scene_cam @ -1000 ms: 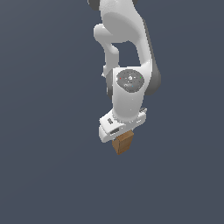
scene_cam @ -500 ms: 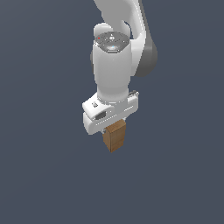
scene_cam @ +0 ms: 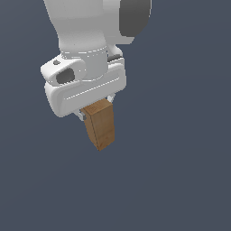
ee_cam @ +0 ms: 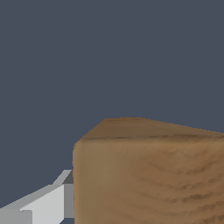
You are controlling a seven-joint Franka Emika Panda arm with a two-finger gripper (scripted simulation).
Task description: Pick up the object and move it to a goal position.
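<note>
The object is a small brown wood-textured block (scene_cam: 100,125), taller than wide, hanging below my white gripper (scene_cam: 96,111) in the exterior view. The gripper is shut on the block's upper end and holds it in the air, tilted slightly. The fingers are mostly hidden behind the white hand and the block. In the wrist view the block (ee_cam: 148,175) fills the near part of the picture, with one grey-white fingertip (ee_cam: 48,199) beside it.
A plain dark blue-grey background surrounds the arm in both views. No other object, surface edge or goal marker shows.
The arm with the block in its gripper has come much closer to the exterior camera and now looks larger. The hand has turned a little. The block stays gripped.
</note>
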